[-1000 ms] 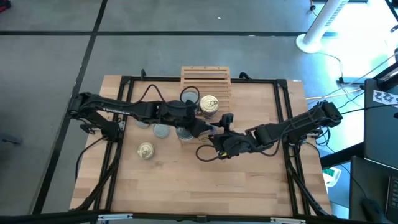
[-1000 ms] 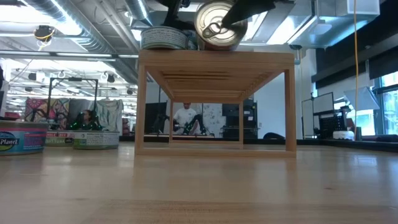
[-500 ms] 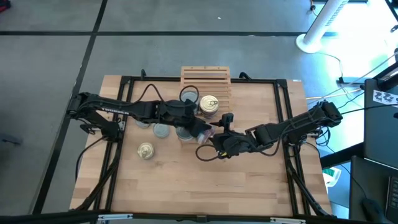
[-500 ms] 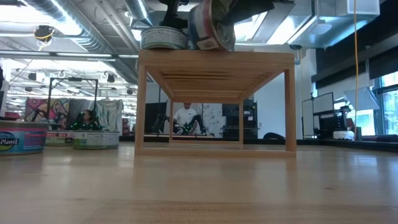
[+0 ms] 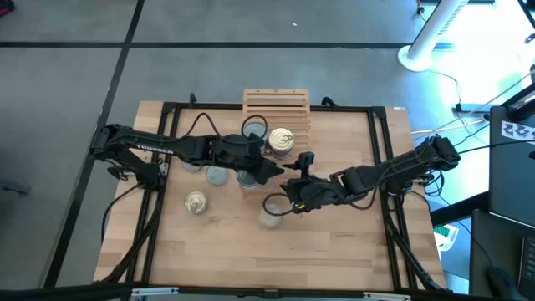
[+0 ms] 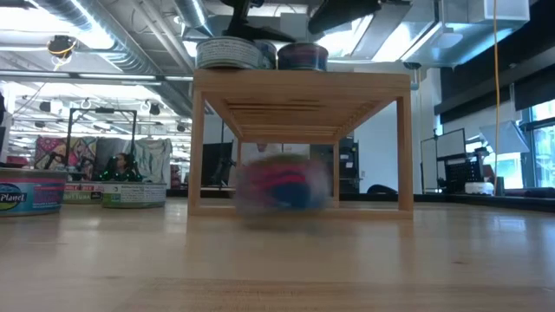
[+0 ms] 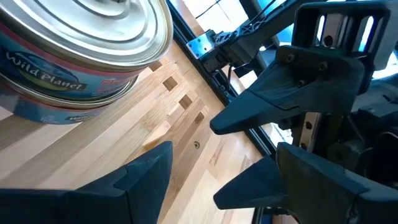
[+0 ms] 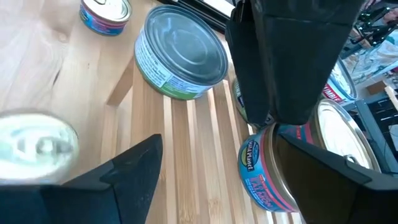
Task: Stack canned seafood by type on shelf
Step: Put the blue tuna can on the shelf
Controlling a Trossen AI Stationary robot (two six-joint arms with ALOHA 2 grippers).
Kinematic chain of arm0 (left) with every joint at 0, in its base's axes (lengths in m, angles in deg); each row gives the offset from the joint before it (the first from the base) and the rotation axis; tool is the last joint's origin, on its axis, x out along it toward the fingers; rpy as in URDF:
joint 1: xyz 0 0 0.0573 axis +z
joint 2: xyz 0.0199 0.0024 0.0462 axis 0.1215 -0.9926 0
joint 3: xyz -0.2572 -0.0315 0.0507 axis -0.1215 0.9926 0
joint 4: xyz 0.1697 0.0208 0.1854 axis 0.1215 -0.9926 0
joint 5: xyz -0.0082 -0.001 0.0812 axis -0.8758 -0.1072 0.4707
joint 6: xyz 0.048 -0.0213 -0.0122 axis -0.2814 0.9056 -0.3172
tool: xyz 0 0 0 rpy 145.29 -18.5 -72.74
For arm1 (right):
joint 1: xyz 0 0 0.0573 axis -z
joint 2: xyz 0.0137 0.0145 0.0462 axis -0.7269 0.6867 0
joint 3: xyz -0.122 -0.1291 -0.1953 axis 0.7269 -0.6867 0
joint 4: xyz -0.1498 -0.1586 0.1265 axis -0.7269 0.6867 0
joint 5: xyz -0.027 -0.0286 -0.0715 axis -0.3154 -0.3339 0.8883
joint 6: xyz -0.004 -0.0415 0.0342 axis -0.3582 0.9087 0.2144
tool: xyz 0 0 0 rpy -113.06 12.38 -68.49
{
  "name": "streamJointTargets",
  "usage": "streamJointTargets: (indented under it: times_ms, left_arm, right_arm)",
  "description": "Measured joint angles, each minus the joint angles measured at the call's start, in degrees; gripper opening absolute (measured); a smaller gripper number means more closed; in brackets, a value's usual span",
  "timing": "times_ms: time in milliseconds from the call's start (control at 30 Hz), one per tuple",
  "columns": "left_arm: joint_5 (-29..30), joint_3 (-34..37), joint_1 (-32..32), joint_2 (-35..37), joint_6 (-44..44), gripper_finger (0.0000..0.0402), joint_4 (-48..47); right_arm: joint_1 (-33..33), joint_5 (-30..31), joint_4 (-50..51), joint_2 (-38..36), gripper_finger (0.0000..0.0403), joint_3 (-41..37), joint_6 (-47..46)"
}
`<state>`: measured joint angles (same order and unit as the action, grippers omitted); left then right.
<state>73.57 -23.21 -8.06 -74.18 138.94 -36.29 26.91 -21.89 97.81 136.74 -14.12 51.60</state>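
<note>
The slatted shelf (image 5: 277,102) stands at the table's far edge. On it sit two grey-blue-topped tins (image 5: 253,130) (image 8: 180,56) and a shiny-topped tin (image 5: 281,140) (image 7: 81,50); in the low view a grey-blue one and the shiny one are side by side (image 6: 228,54) (image 6: 302,56). Another tin (image 5: 269,217) (image 6: 282,185) is a blur on the table in front of the shelf. My left gripper (image 5: 269,171) (image 7: 205,180) is open beside the shiny-topped tin. My right gripper (image 5: 290,186) (image 8: 217,180) is open over the shelf's near part, facing the left one.
Two more grey-blue tins (image 5: 217,176) (image 5: 247,178) and a golden one (image 5: 196,201) lie on the table left of the grippers, with one of those on the shelf under the left arm. The wooden table (image 5: 334,259) has free room toward its near edge. A black frame (image 5: 380,134) borders it.
A shiny-topped tin that hung tilted at the grippers over the shelf's near edge turned onto its edge, then fell. It now blurs on the table in front of the shelf. Both arms stay almost where they were.
</note>
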Motion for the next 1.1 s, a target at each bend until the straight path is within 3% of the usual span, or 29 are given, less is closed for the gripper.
streamJointTargets:
  times_ms: [400,733,900,1100]
  left_arm:
    - [-0.02,-0.02,-0.04,0.83,-8.91,0.028,0.0]
    - [0.24,-0.03,-0.85,8.15,-20.05,0.028,-2.97]
    - [0.92,-0.05,-4.62,11.25,-26.41,0.028,-8.01]
    - [6.82,-0.05,-11.46,13.29,-27.94,0.028,-14.12]
  right_arm:
    - [-0.1,-1.29,2.09,-0.79,0.0312,0.02,-0.02]
    - [-0.13,-2.1,3.02,-3.03,0.0312,0.04,-1.63]
    - [-0.15,-4.82,4.8,-5.17,0.0312,0.04,-4.82]
    - [-0.17,-6.46,5.51,-6.66,0.0312,0.04,-6.64]
